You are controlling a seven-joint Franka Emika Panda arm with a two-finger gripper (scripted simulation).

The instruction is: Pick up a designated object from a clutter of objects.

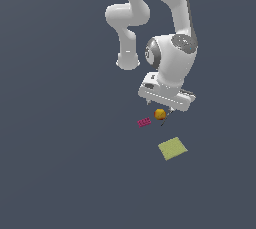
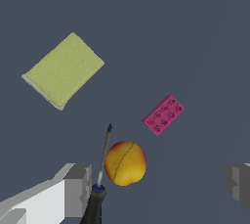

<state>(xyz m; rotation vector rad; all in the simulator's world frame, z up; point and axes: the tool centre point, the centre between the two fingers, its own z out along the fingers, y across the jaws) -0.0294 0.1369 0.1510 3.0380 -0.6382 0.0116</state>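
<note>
The screwdriver [image 2: 100, 179] lies on the floor, its blue-and-black handle close beside one finger [image 2: 73, 189] and its thin dark shaft pointing away from the gripper. In the exterior view only a thin dark sliver of the screwdriver [image 1: 164, 121] shows beside the orange ball [image 1: 160, 114]. My gripper [image 2: 156, 189] is open wide, with the handle and the orange ball [image 2: 125, 163] between its fingers. In the exterior view the gripper [image 1: 167, 107] hangs low over the ball; whether it touches anything cannot be told.
A flat pink studded brick [image 2: 163, 114] lies just beyond the ball, also in the exterior view [image 1: 144, 122]. A larger flat yellow-green square [image 2: 63, 70] lies farther off, and shows in the exterior view [image 1: 172, 148]. The floor is plain dark grey.
</note>
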